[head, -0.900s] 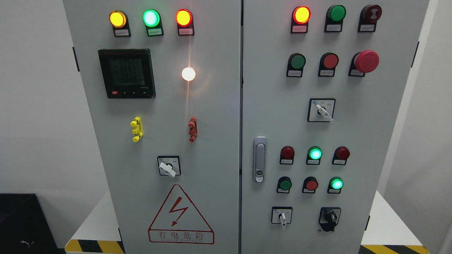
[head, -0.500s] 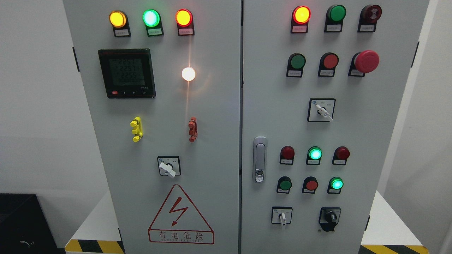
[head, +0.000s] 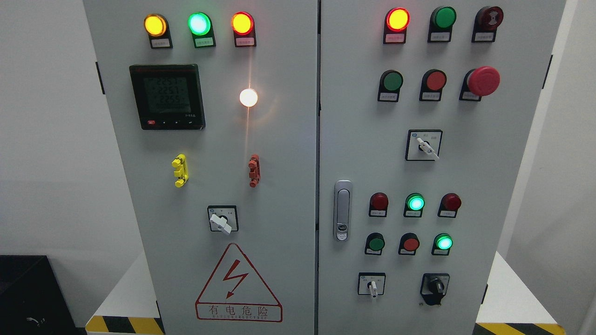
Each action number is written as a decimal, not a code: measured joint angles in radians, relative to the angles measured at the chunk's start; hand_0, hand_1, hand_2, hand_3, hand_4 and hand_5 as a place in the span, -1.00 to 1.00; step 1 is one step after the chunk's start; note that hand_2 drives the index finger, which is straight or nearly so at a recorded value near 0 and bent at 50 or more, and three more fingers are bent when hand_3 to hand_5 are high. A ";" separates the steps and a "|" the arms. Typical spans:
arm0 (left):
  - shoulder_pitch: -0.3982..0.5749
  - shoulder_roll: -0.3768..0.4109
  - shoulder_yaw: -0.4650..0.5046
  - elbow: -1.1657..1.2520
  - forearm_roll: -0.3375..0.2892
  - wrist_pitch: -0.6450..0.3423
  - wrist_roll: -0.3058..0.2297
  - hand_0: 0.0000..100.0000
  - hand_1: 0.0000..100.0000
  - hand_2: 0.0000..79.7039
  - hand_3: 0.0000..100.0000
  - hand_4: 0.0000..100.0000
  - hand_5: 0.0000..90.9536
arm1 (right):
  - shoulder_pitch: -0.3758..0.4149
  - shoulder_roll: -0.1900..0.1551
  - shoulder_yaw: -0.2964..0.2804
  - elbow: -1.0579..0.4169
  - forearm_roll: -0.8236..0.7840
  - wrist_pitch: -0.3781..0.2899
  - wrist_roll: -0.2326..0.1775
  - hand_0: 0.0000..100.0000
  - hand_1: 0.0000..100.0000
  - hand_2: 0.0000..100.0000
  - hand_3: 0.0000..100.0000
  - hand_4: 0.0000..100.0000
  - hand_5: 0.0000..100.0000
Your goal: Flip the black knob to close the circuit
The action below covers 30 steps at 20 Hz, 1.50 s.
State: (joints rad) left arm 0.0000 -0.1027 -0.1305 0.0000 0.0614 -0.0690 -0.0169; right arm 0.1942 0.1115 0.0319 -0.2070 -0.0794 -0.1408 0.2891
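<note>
1 black knob (head: pixel 436 286) beside white selector switch (head: pixel 372 286), below lit green lamp (head: pixel 443 242).

Red mushroom button (head: pixel 483 80) upper right; digital meter (head: pixel 167 97) upper left.

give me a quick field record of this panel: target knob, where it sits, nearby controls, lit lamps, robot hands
target: black knob
location: bottom right corner of the right door, lowest row
neighbour: white-handled selector to its left
above it: lit green lamp
door latch: silver handle at the right door's left edge
left door: meter display, lit, and warning triangle
hands: none in view
contact with knob: none
</note>
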 measured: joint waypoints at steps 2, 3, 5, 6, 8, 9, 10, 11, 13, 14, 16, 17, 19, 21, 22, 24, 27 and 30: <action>0.000 0.000 0.000 0.000 0.000 0.000 0.000 -0.76 0.11 -1.00 -1.00 -1.00 -1.00 | 0.007 0.000 -0.005 -0.005 0.003 0.000 -0.005 -1.00 -0.78 -1.00 -0.76 -0.87 -1.00; 0.000 0.000 0.000 0.000 0.000 0.000 0.000 -0.76 0.11 -1.00 -1.00 -1.00 -1.00 | 0.012 0.000 -0.007 -0.015 0.006 0.000 -0.007 -1.00 -0.78 -0.98 -0.71 -0.80 -1.00; 0.000 0.000 0.000 0.000 0.000 0.000 0.000 -0.76 0.11 -1.00 -1.00 -1.00 -1.00 | 0.018 0.000 -0.011 -0.070 0.027 0.002 -0.032 -1.00 -0.78 -0.88 -0.51 -0.55 -0.89; 0.000 0.000 0.000 0.000 0.000 0.000 0.000 -0.76 0.11 -1.00 -1.00 -1.00 -1.00 | 0.022 0.000 -0.013 -0.091 0.035 0.003 -0.048 -1.00 -0.79 -0.84 -0.46 -0.49 -0.81; 0.000 0.000 0.000 0.000 0.000 0.000 0.000 -0.76 0.11 -1.00 -1.00 -1.00 -1.00 | 0.031 0.000 -0.016 -0.121 0.068 0.007 -0.084 -1.00 -0.81 -0.61 -0.27 -0.32 -0.56; 0.000 0.000 0.000 0.000 0.000 0.000 0.000 -0.76 0.11 -1.00 -1.00 -1.00 -1.00 | 0.034 0.000 -0.018 -0.147 0.088 0.007 -0.101 -1.00 -0.82 -0.61 -0.26 -0.32 -0.56; 0.000 0.000 0.000 0.000 0.000 0.000 0.000 -0.76 0.11 -1.00 -1.00 -1.00 -1.00 | 0.038 0.000 -0.019 -0.172 0.110 0.007 -0.126 -1.00 -0.82 -0.53 -0.20 -0.24 -0.48; 0.000 0.000 0.000 0.000 0.000 0.000 0.000 -0.76 0.11 -1.00 -1.00 -1.00 -1.00 | 0.043 0.000 -0.020 -0.192 0.131 0.007 -0.146 -1.00 -0.83 -0.48 -0.14 -0.17 -0.39; 0.000 0.000 0.000 0.000 0.000 0.000 0.000 -0.76 0.11 -1.00 -1.00 -1.00 -1.00 | 0.049 0.000 -0.022 -0.242 0.172 0.007 -0.180 -1.00 -0.83 -0.43 -0.08 -0.11 -0.33; 0.000 0.000 0.000 0.000 0.000 0.000 0.000 -0.76 0.11 -1.00 -1.00 -1.00 -1.00 | 0.053 0.000 -0.023 -0.265 0.189 0.007 -0.197 -1.00 -0.84 -0.32 0.08 0.02 -0.19; 0.000 0.000 0.000 0.000 0.000 0.000 0.000 -0.76 0.11 -1.00 -1.00 -1.00 -1.00 | 0.057 0.000 -0.024 -0.311 0.232 0.007 -0.229 -1.00 -0.84 -0.24 0.17 0.10 -0.09; 0.000 0.000 0.000 0.000 0.000 0.000 0.000 -0.76 0.11 -1.00 -1.00 -1.00 -1.00 | 0.059 0.000 -0.025 -0.333 0.255 0.006 -0.248 -1.00 -0.84 -0.16 0.23 0.15 -0.01; 0.000 0.000 0.000 0.000 0.000 0.000 0.000 -0.76 0.11 -1.00 -1.00 -1.00 -1.00 | 0.061 0.000 -0.026 -0.378 0.301 0.005 -0.283 -1.00 -0.83 -0.08 0.26 0.21 0.06; 0.000 0.000 0.000 0.000 0.000 0.000 0.000 -0.76 0.11 -1.00 -1.00 -1.00 -1.00 | 0.064 0.000 -0.027 -0.421 0.343 0.004 -0.312 -1.00 -0.83 0.01 0.34 0.26 0.14; 0.000 0.000 0.000 0.000 0.000 0.000 0.000 -0.76 0.11 -1.00 -1.00 -1.00 -1.00 | 0.064 -0.001 -0.028 -0.442 0.365 0.003 -0.327 -1.00 -0.83 0.07 0.38 0.29 0.17; 0.000 0.000 0.000 0.000 0.000 0.000 0.000 -0.76 0.11 -1.00 -1.00 -1.00 -1.00 | 0.065 -0.001 -0.028 -0.486 0.406 0.003 -0.354 -1.00 -0.82 0.23 0.50 0.36 0.29; 0.000 0.000 0.000 0.000 0.000 0.000 0.000 -0.76 0.11 -1.00 -1.00 -1.00 -1.00 | 0.067 -0.001 -0.029 -0.550 0.475 0.003 -0.403 -1.00 -0.85 0.45 0.69 0.50 0.49; 0.000 0.000 0.000 0.000 0.000 0.000 0.000 -0.76 0.11 -1.00 -1.00 -1.00 -1.00 | 0.067 -0.001 -0.030 -0.619 0.559 0.003 -0.441 -1.00 -0.90 0.56 0.80 0.57 0.62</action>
State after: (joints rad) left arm 0.0000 -0.1027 -0.1305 0.0000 0.0613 -0.0690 -0.0169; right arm 0.2617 0.1107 0.0023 -0.8261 0.4794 -0.1381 -0.1515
